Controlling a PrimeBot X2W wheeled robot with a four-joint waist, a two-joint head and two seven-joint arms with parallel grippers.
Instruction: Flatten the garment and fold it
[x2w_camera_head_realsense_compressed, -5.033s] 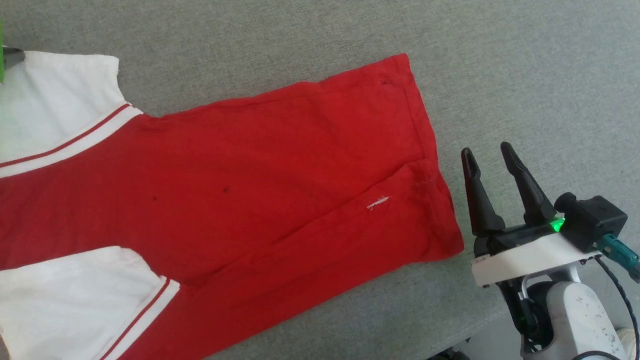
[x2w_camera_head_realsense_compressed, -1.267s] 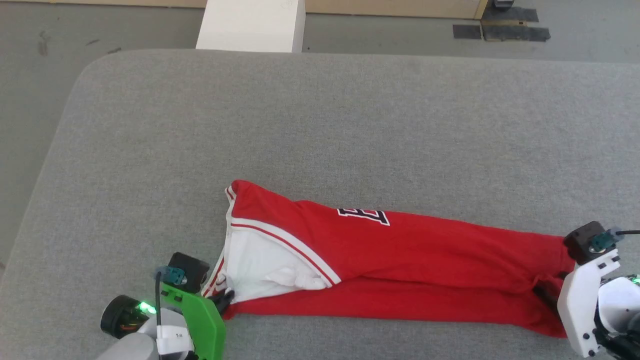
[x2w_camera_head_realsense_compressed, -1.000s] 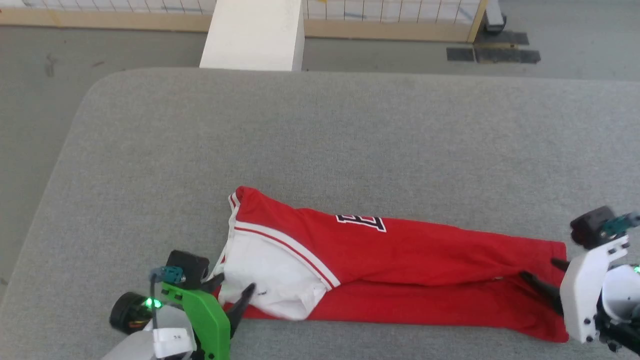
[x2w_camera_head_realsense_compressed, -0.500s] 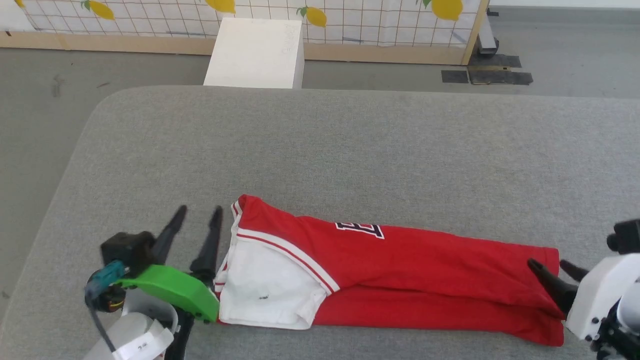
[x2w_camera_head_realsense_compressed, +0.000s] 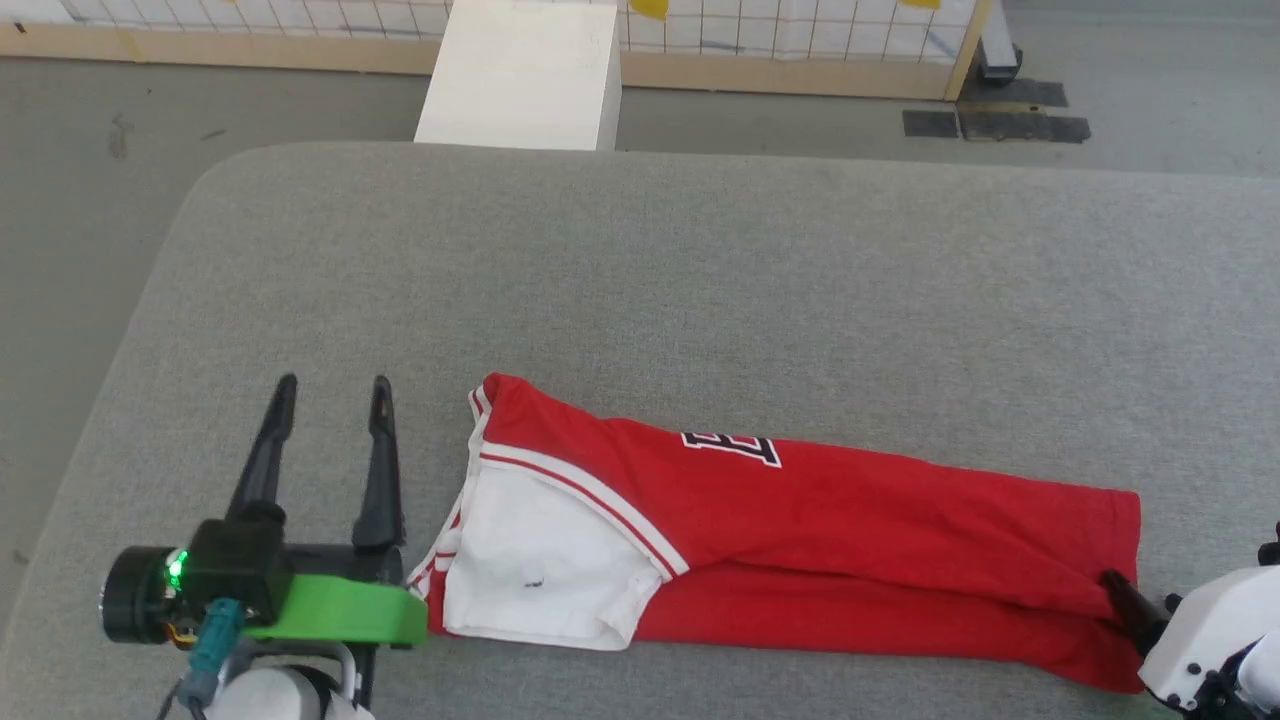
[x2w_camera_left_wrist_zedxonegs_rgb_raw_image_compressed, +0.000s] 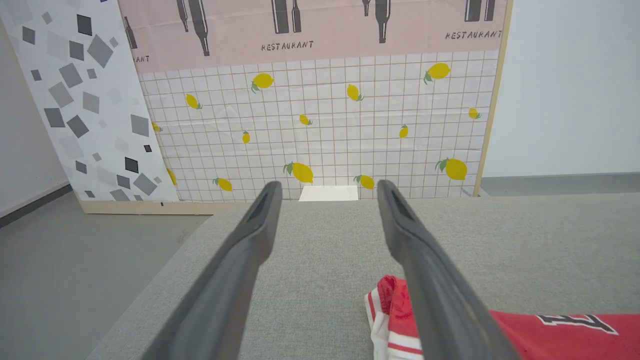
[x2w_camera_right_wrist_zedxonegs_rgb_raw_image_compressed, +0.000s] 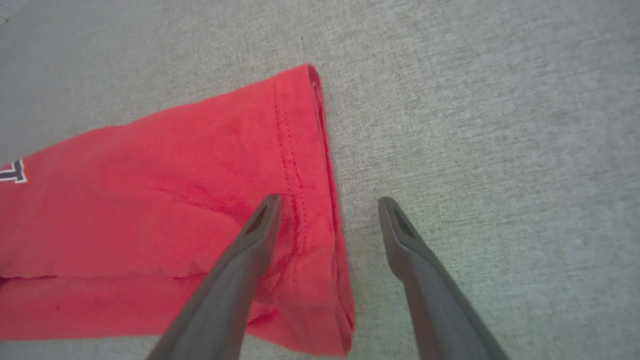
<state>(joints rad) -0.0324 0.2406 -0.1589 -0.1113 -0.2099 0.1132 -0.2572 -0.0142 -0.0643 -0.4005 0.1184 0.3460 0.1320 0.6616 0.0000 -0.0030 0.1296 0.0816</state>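
The garment (x2w_camera_head_realsense_compressed: 860, 540) lies folded lengthwise in a long red strip across the near part of the grey table (x2w_camera_head_realsense_compressed: 700, 250). Its white sleeve (x2w_camera_head_realsense_compressed: 545, 565) is at the left end and its dark emblem (x2w_camera_head_realsense_compressed: 732, 447) faces up. My left gripper (x2w_camera_head_realsense_compressed: 333, 385) stands open just left of the collar end, touching nothing; the left wrist view shows the left gripper (x2w_camera_left_wrist_zedxonegs_rgb_raw_image_compressed: 328, 185) with the garment (x2w_camera_left_wrist_zedxonegs_rgb_raw_image_compressed: 400, 310) beside its right finger. My right gripper (x2w_camera_right_wrist_zedxonegs_rgb_raw_image_compressed: 328, 200) is open over the hem end of the garment (x2w_camera_right_wrist_zedxonegs_rgb_raw_image_compressed: 175, 200), one finger above the cloth and one above the table.
A white box (x2w_camera_head_realsense_compressed: 520, 75) stands on the floor beyond the table's far edge, before a lemon-patterned panel (x2w_camera_left_wrist_zedxonegs_rgb_raw_image_compressed: 320, 125). Dark patches (x2w_camera_head_realsense_compressed: 1000, 120) mark the floor at the back right. The table's rounded corner (x2w_camera_head_realsense_compressed: 215, 170) is at the far left.
The left gripper has opened wider, and the right one is open. The left one swung out to the left of the collar, and the right one drew back at the hem. The head camera shifted.
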